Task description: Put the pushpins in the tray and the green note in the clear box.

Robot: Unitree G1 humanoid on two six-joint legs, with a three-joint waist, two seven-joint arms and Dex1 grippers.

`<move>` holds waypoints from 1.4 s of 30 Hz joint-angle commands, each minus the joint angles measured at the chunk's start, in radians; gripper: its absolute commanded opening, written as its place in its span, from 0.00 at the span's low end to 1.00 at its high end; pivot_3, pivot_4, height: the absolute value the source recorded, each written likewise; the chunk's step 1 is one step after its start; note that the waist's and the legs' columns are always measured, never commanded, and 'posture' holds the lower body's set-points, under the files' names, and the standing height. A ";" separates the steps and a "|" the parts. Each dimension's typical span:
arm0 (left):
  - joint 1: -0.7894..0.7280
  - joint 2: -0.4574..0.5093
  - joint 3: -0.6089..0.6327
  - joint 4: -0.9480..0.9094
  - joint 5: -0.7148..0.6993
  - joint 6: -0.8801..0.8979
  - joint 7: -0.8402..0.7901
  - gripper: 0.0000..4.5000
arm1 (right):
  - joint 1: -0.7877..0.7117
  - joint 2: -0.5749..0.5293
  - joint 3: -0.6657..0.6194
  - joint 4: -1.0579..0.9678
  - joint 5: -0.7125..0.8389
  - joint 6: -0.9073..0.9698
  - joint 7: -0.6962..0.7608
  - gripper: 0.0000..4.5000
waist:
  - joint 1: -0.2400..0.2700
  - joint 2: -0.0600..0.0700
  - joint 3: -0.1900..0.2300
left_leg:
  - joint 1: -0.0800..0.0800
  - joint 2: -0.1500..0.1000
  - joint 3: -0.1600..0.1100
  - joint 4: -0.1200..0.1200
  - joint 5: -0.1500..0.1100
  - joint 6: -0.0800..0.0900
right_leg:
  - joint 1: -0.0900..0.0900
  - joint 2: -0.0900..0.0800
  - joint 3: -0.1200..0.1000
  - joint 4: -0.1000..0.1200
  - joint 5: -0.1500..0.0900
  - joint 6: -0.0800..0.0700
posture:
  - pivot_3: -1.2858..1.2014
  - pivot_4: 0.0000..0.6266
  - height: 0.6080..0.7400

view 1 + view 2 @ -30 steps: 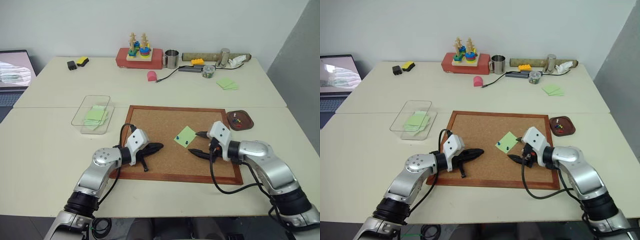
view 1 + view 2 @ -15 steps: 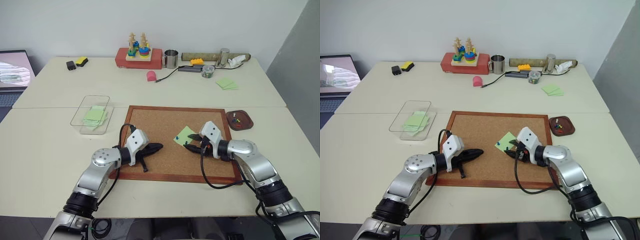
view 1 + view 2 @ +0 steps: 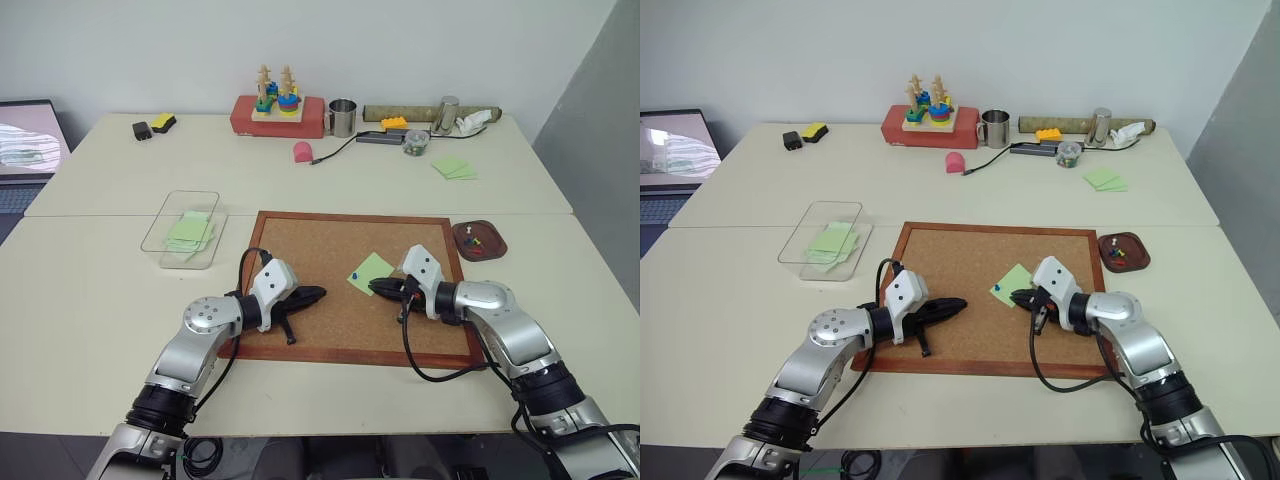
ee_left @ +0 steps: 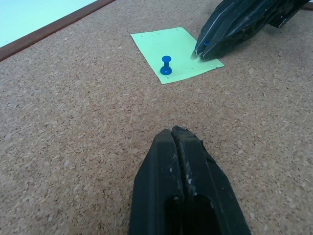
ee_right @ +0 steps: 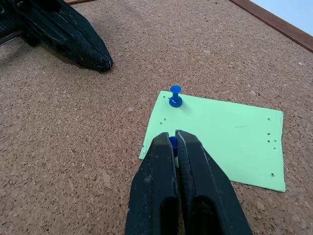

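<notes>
The green note (image 3: 370, 272) lies on the corkboard (image 3: 320, 250), pinned by a blue pushpin (image 5: 175, 96) near its far-left corner. My right gripper (image 5: 171, 137) is shut on a second blue pushpin (image 5: 172, 143) at the note's near edge, and a bit of blue shows between the tips. My left gripper (image 3: 318, 293) is shut on nothing and rests low over the board, left of the note. The tray (image 3: 500, 247) sits off the board's right edge with small pins in it. The clear box (image 3: 160, 222) stands left of the board with green notes inside.
A stack of green notes (image 3: 454, 167) lies at the back right. A metal cup (image 3: 342, 118), a red box with a stacking toy (image 3: 280, 112), a cable and small items line the far edge. A laptop (image 3: 25, 140) is at the far left.
My right gripper has gone from open to shut and has come left onto the blue pushpin at the note's near edge. The left arm has not moved.
</notes>
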 commanded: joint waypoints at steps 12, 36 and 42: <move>0.047 0.008 -0.051 0.053 0.076 0.024 -0.005 0.00 | -0.029 -0.038 -0.146 -0.231 0.158 0.106 0.013 0.02 | 0.000 0.000 -0.001 | 0.000 0.000 0.000 0.000 0.000 0.000 | 0.000 0.000 0.000 0.000 -0.001 0.001 | 0.52 0.24 1.00; 0.023 0.006 -0.062 0.080 0.093 -0.003 -0.019 0.00 | -0.102 -0.256 -0.267 0.241 -0.203 -0.035 -0.312 0.06 | 0.001 0.001 -0.001 | 0.001 -0.001 0.002 0.000 0.000 0.000 | 0.000 0.000 0.002 0.000 0.000 0.001 | 0.52 0.24 1.00; 0.031 0.010 -0.058 0.076 0.093 -0.003 -0.015 0.00 | -0.127 -0.246 -0.269 0.277 -0.210 -0.049 -0.316 0.31 | 0.002 0.001 -0.001 | 0.001 -0.001 0.002 0.000 0.000 0.000 | 0.001 0.000 0.002 0.000 0.000 0.000 | 0.52 0.24 1.00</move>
